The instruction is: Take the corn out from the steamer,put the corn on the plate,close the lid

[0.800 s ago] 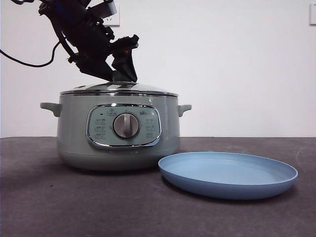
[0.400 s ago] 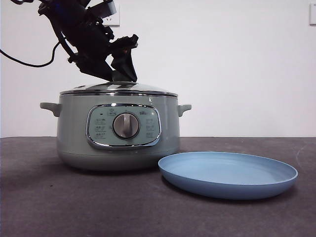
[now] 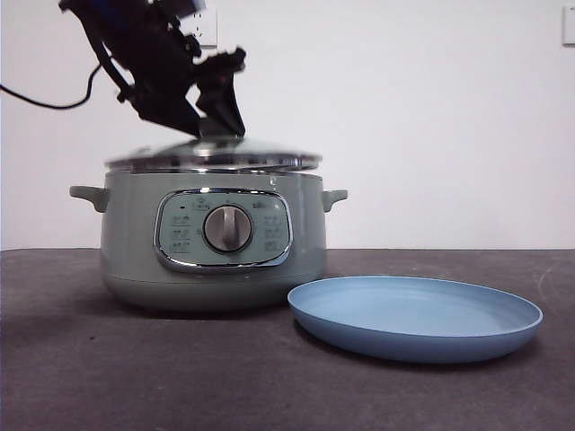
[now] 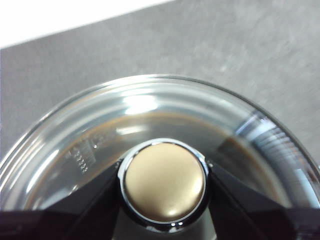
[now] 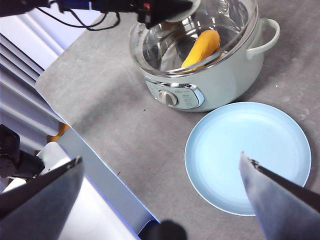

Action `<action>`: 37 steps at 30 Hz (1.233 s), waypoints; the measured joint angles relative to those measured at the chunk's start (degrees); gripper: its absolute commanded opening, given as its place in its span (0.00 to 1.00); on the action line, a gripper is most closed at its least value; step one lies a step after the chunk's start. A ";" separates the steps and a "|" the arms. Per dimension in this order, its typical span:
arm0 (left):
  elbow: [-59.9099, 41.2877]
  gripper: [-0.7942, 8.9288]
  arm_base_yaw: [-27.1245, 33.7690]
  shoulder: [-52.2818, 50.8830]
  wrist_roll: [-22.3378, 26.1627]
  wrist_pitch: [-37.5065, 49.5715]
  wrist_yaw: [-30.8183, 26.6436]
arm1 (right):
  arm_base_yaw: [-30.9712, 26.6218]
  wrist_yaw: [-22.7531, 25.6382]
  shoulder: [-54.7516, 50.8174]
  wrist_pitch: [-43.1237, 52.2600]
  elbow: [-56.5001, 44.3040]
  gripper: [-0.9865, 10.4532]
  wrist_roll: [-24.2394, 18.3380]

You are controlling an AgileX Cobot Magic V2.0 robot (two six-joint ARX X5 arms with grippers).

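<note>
— Which arm has the lid [image 3: 214,153]?

— The left gripper [image 4: 165,182]. Its two black jaws are clamped on either side of the lid's knob [image 4: 164,181], which looks tan and chrome-ringed from the wrist camera. From the front view the knob itself is almost wholly hidden behind the dark jaws.

— Is the lid on or off the steamer [image 3: 213,242]?

— Lifted a little. There's a thin gap under the chrome rim, and the right wrist view shows the lid sitting off-centre over the pot rather than square on it.

— Can you see the corn [image 5: 201,47]?

— Only from above, through the glass. It lies inside the steamer, orange-yellow, and part of it is veiled by reflections on the dome. From table height the pot wall hides it completely.

— And the other arm?

— The right gripper [image 5: 162,192] hangs high over the table, jaws spread wide, holding nothing. Only the jaw tips show, blurred and cut off at the picture's edges.

— The plate [image 3: 503,328]?

— Bare, light blue, on the dark table [image 3: 135,377] just beside the steamer, on the side away from the left arm. Its rim nearly touches the pot's base from the front, though I can't tell whether they meet.
</note>
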 measured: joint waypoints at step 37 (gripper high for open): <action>-0.09 0.07 -0.07 -48.37 0.52 -47.80 2.27 | 0.00 0.00 1.51 2.56 0.02 0.61 -0.02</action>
